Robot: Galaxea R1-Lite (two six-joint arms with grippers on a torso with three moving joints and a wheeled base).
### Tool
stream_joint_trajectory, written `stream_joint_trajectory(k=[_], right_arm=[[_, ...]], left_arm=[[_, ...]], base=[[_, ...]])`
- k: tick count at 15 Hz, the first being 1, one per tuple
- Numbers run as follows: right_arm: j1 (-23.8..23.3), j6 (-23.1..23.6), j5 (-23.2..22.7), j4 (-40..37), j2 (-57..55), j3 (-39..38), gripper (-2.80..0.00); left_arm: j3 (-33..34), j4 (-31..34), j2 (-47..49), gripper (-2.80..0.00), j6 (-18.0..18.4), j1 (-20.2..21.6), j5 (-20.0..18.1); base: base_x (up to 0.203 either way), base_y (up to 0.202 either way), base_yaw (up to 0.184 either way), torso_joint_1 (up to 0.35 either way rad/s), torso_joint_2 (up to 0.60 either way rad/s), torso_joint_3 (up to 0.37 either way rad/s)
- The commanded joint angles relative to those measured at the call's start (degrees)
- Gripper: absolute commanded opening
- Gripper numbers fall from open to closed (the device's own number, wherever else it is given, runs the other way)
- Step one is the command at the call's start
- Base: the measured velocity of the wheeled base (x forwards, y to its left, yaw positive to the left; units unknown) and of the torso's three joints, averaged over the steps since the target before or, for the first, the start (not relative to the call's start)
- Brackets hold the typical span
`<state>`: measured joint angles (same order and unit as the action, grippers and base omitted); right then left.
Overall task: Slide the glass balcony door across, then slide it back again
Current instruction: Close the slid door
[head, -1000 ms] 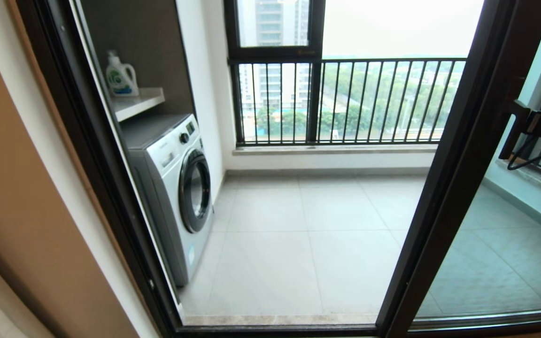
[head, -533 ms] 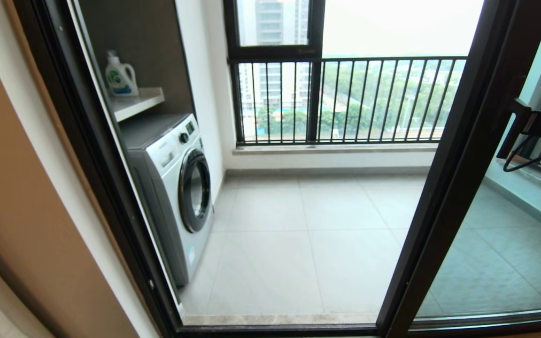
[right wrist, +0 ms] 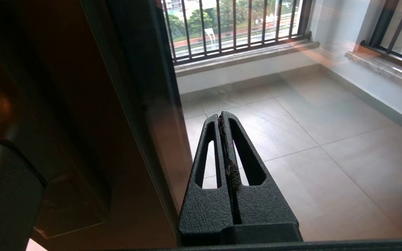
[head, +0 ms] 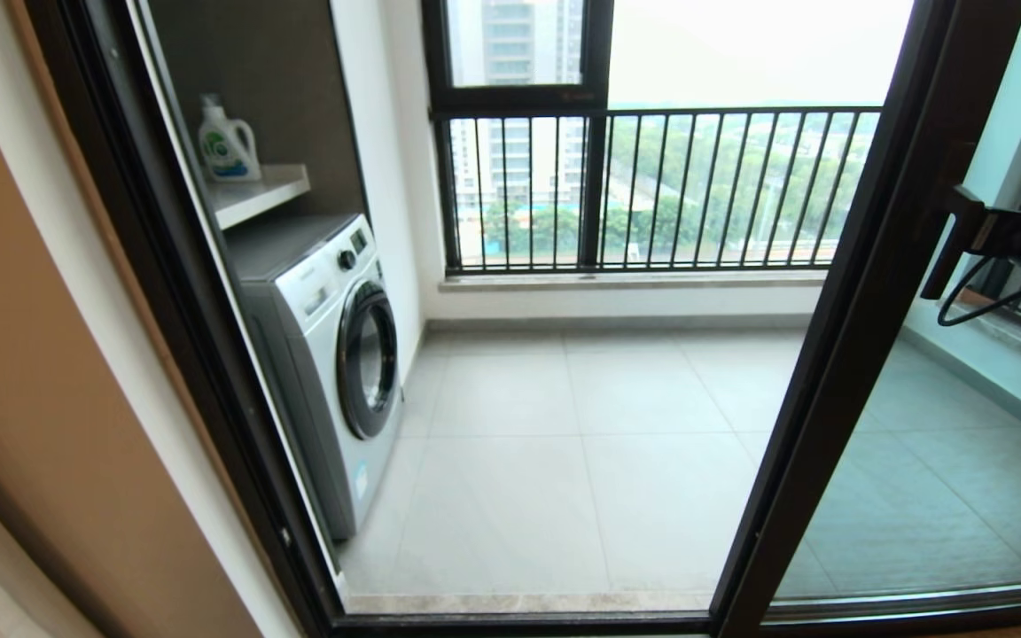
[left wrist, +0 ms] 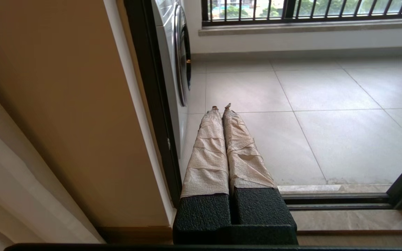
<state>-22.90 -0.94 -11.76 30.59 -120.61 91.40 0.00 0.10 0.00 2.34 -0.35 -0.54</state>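
The glass balcony door [head: 865,292] stands at the right, its dark stile slanting from top right to the floor track, with the doorway open to its left. Its dark bar handle [head: 943,257] sits just right of the stile. My right gripper [head: 993,232] is level with that handle, on its right side. In the right wrist view the right gripper [right wrist: 223,115] is shut and holds nothing. It lies close along the glass beside the stile [right wrist: 92,104], and the handle [right wrist: 5,195] is near. My left gripper [left wrist: 221,107], with taped fingers, is shut and parked low by the left jamb.
A white washing machine [head: 333,354] stands inside the balcony at the left, under a shelf with a detergent bottle [head: 227,142]. The black-barred railing window [head: 652,190] closes the far side. The dark left jamb [head: 174,310] and the floor track [head: 519,620] bound the opening.
The door's stile and handle have shifted a little to the left, and my right gripper has moved left with them. The left arm has not moved.
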Motion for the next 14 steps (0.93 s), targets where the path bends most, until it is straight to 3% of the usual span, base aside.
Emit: stream_joint_trajectory(k=[1, 14], right_arm=[[0.3, -0.02, 0.07, 0.53, 0.84, -0.63, -2.8], [7.98, 0.07, 3.46, 6.06, 5.29, -9.11, -2.8]], left_arm=[[0.0, -0.01, 0.09, -2.8, 0.03, 0.0, 0.01], [0.0, -0.01, 0.09, -2.8, -0.05, 0.0, 0.01]], base=[[0.0, 0.0, 0.0, 0.0, 0.0, 0.0], [0.0, 0.0, 0.0, 0.0, 0.0, 0.0]])
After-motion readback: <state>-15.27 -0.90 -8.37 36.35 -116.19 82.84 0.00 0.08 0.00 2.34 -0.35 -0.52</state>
